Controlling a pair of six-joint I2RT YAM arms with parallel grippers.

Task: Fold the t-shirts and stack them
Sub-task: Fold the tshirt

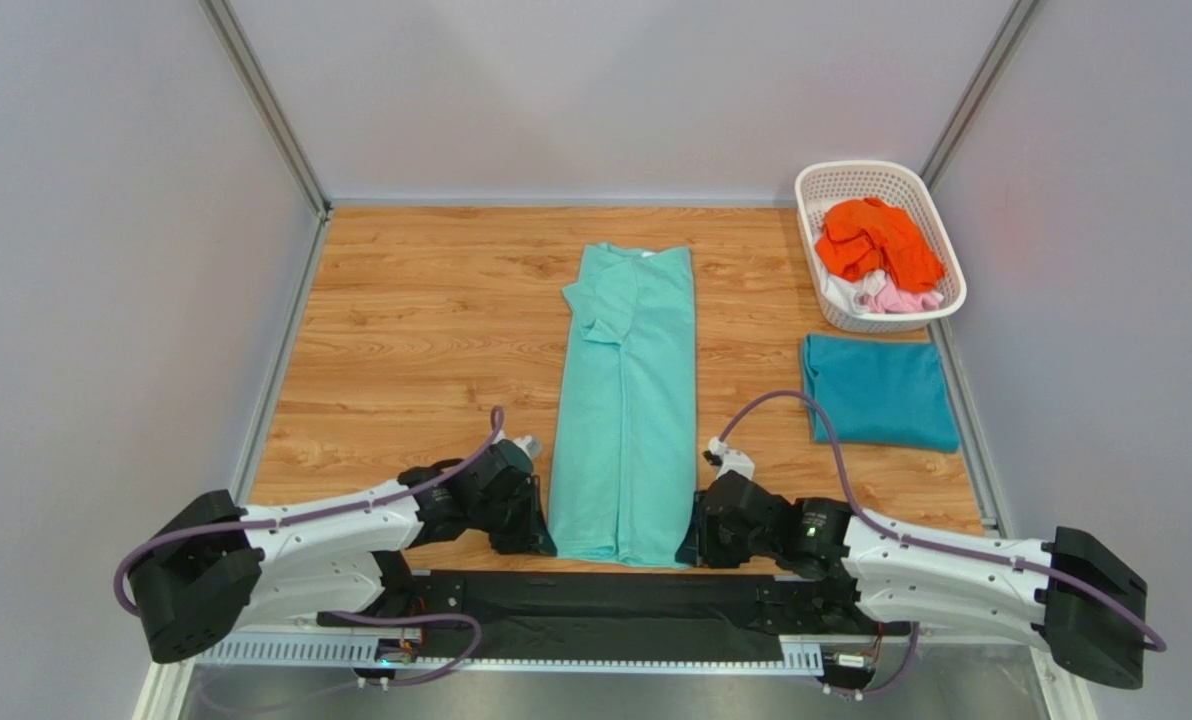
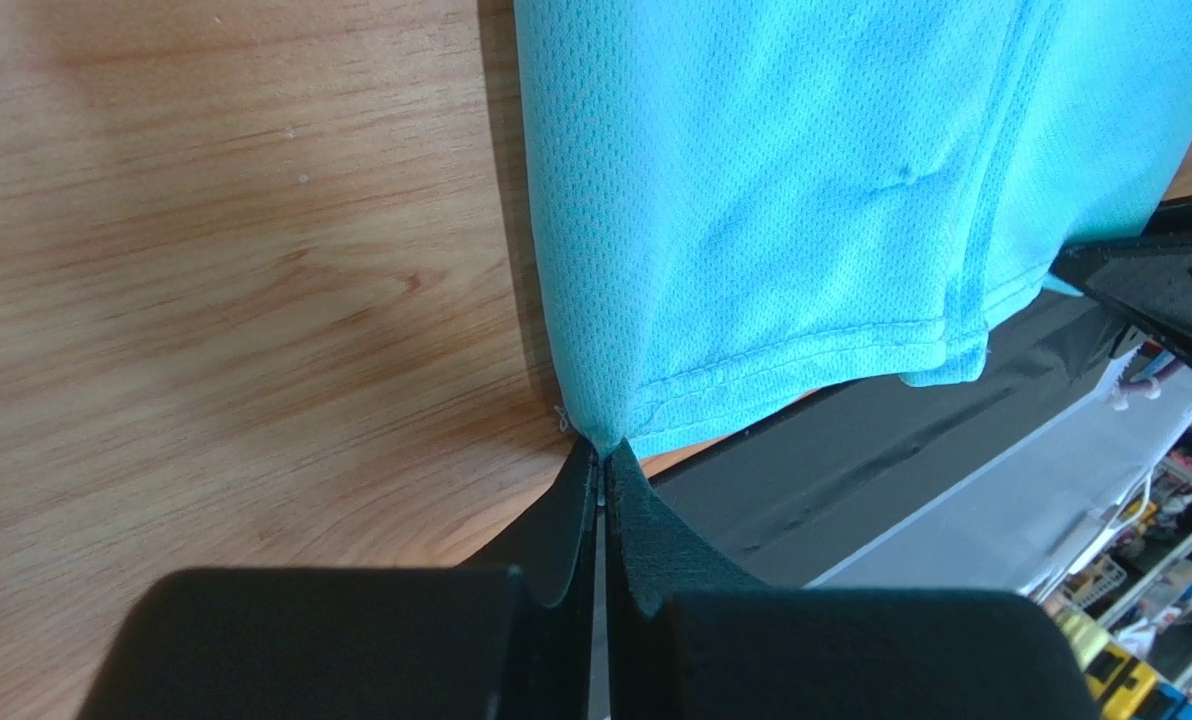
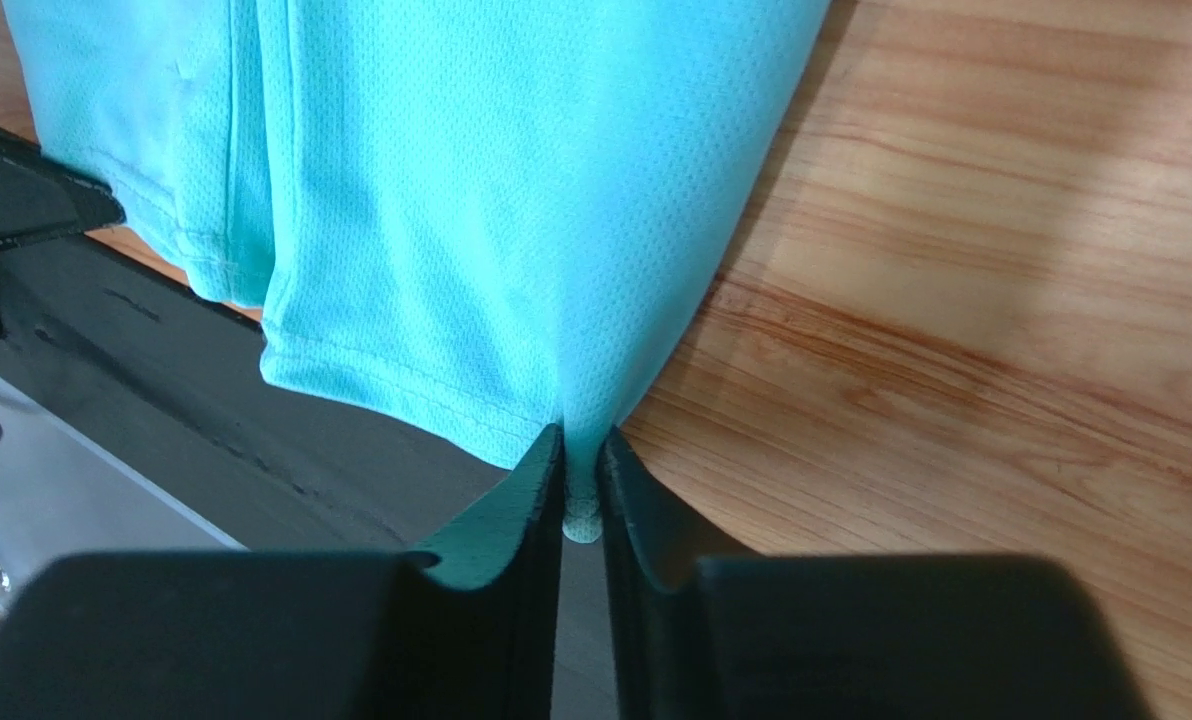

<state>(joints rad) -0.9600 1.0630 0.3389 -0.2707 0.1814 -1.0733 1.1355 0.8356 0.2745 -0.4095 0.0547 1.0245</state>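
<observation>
A mint green t-shirt (image 1: 628, 405) lies folded into a long narrow strip down the middle of the wooden table, collar at the far end. My left gripper (image 1: 539, 543) is shut on its near left hem corner (image 2: 599, 428). My right gripper (image 1: 695, 546) is shut on its near right hem corner (image 3: 584, 450). A teal blue t-shirt (image 1: 879, 392) lies folded at the right. Orange (image 1: 876, 240), white and pink (image 1: 900, 299) t-shirts sit bunched in the basket.
A white lattice basket (image 1: 837, 185) stands at the far right corner. Grey walls enclose the table on three sides. A black strip (image 1: 617, 593) runs along the near table edge between the arm bases.
</observation>
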